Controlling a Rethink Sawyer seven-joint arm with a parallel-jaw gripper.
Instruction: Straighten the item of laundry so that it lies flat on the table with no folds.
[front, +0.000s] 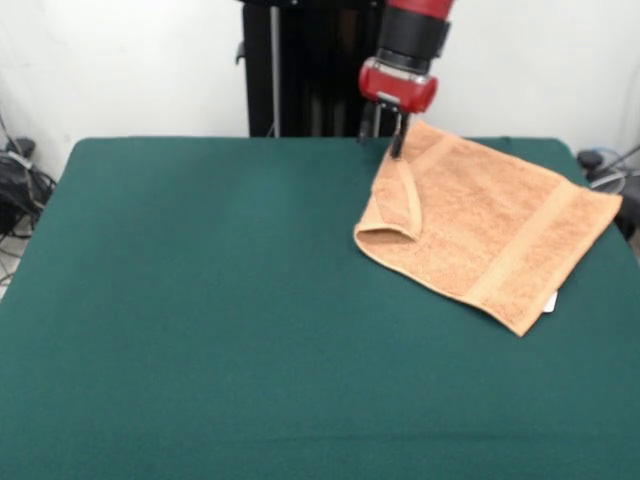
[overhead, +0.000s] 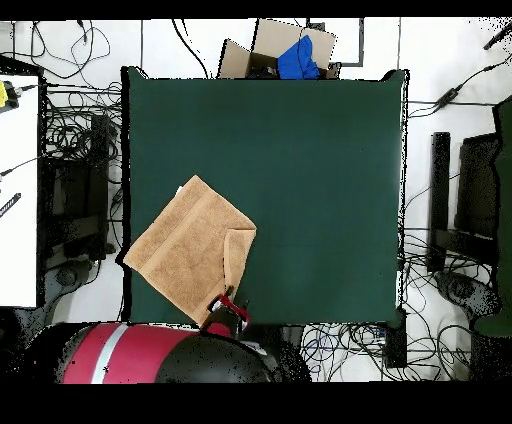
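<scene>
The red and black arm (front: 412, 35) descends from above, its black wrist section ending in a red collar directly over the gripper (front: 383, 128). The gripper points down at a slight tilt, its two dark fingers (front: 397, 133) slanting, side by side and parted almost as wide as they go. Seen from overhead, the gripper (overhead: 228, 312) projects just beyond the arm's broad red and black body (overhead: 160, 360), which lies directly behind it.

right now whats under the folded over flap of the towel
More of the same towel: the flap is one corner doubled back onto it. The terry beneath the flap is covered, as is the table under the whole towel. The gripper is at the flap's far end.
</scene>
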